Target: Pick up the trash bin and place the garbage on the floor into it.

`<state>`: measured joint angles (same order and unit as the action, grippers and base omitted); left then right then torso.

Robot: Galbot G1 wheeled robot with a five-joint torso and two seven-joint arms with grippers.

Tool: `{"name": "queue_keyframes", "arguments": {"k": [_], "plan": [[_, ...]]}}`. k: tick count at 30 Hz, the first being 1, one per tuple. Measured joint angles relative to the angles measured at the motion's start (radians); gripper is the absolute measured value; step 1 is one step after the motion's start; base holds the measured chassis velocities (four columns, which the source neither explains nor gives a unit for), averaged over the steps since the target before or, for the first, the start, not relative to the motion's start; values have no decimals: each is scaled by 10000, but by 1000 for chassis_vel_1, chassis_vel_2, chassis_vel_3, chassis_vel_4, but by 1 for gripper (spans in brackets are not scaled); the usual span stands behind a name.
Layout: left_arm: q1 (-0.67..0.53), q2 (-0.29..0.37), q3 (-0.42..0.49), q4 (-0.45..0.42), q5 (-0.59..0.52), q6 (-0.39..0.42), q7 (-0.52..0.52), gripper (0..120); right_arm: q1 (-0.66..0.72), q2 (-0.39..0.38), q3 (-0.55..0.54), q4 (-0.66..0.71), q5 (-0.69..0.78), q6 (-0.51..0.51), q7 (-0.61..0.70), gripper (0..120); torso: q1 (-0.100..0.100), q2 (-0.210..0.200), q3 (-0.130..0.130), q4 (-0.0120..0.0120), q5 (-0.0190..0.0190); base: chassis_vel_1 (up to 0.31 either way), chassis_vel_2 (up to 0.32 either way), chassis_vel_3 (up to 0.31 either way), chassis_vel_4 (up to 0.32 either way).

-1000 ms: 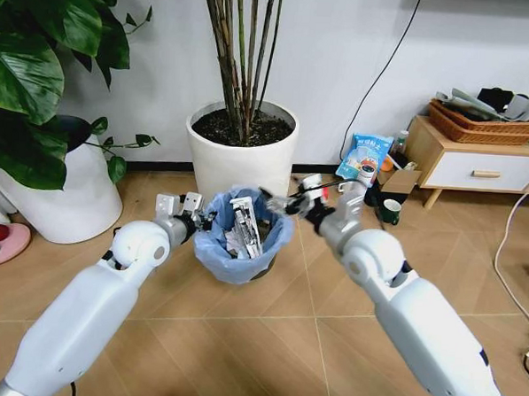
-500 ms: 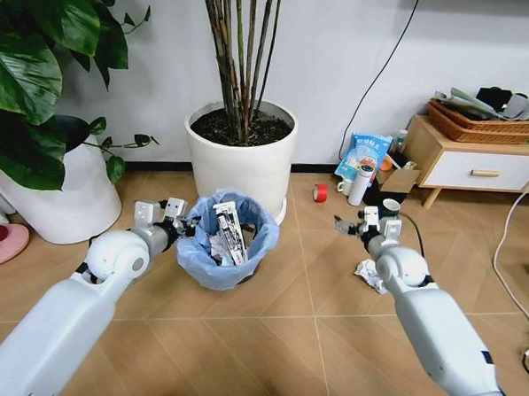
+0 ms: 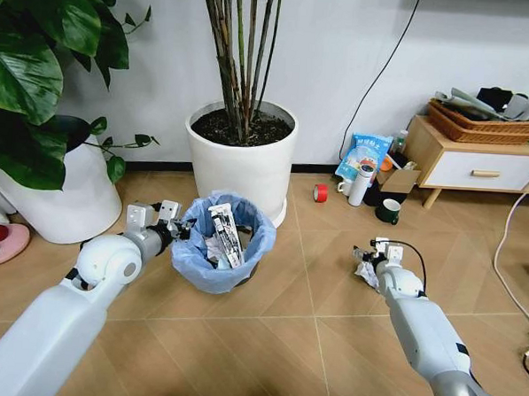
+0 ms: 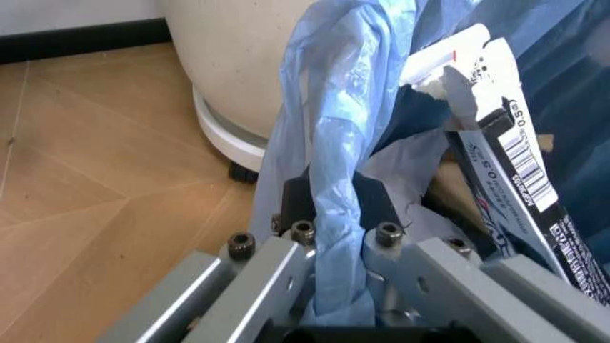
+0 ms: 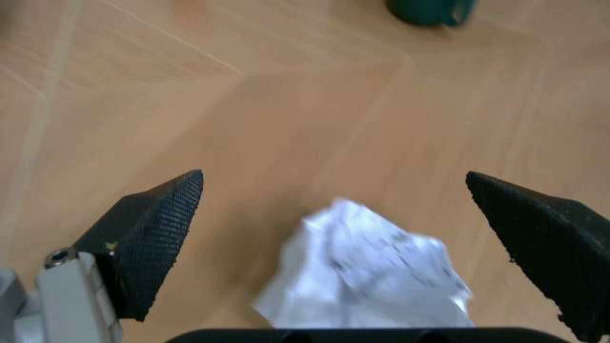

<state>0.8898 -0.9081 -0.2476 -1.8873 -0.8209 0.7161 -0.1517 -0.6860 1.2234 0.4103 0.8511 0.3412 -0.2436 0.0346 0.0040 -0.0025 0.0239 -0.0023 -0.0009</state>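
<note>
The room is evenly and brightly lit, with soft diffuse light and a pale sheen on the wooden floor (image 3: 310,342). Shadows are faint; a soft one sits under the trash bin (image 3: 219,253). The head view bends straight lines near its edges. In the left wrist view the blue liner between the jaws is sharp, and the floor beyond slightly soft. In the right wrist view the crumpled paper (image 5: 367,275) between the spread jaws is blurred, as is the green mug (image 5: 429,10) farther off.
</note>
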Motion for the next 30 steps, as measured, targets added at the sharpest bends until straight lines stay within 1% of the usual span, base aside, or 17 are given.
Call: {"name": "queue_keyframes", "arguments": {"k": [2,5,7,8,16,22,24,25,26,27,28,29,30], "plan": [[4,0,-1,-8,0,-1,5,0,0,19,59,-86,-76,6,5,100,0,0,0,0,0,0,0,0,0],[22,15,-1,-29,4,-9,33,0,-20,179,447,-543,-648,133,6,100,0,0,0,0,-1,0,0,0,0],[25,19,-1,-30,4,-11,44,0,-23,203,489,-585,-698,145,6,100,0,0,0,0,0,0,0,0,0],[35,29,0,-31,19,-26,99,0,-29,318,700,-784,-881,157,16,100,0,0,0,-1,1,0,0,0,0],[22,59,13,-27,30,-46,202,0,194,701,1211,-1597,-1118,185,6,100,0,0,0,1,-1,0,0,0,0],[14,67,8,2,36,-59,267,0,267,842,1361,-1848,-1124,181,-15,100,0,0,0,1,0,0,0,0,0],[29,68,-17,21,49,-74,308,0,299,884,1412,-1998,-1147,186,-17,90,0,0,0,1,0,0,0,0,0],[29,68,-17,21,49,-74,308,0,299,884,1412,-1998,-1147,186,-17,90,0,0,0,1,0,0,0,0,0],[35,68,-22,24,57,-82,316,0,311,898,1428,-2057,-1163,201,-18,86,0,0,0,1,0,0,0,0,0],[45,68,-34,28,66,-94,330,0,323,920,1457,-2149,-1185,250,-18,80,0,0,0,0,0,0,0,0,0],[51,68,-39,28,68,-102,340,0,322,929,1468,-2168,-1188,266,-19,77,0,0,0,0,1,0,0,0,0],[51,68,-39,28,68,-102,340,0,322,929,1468,-2168,-1188,266,-19,77,0,0,0,0,1,0,0,0,0],[57,75,-48,29,70,-110,355,0,317,934,1481,-2174,-1190,279,-20,70,0,0,0,1,0,0,0,0,0]]}}
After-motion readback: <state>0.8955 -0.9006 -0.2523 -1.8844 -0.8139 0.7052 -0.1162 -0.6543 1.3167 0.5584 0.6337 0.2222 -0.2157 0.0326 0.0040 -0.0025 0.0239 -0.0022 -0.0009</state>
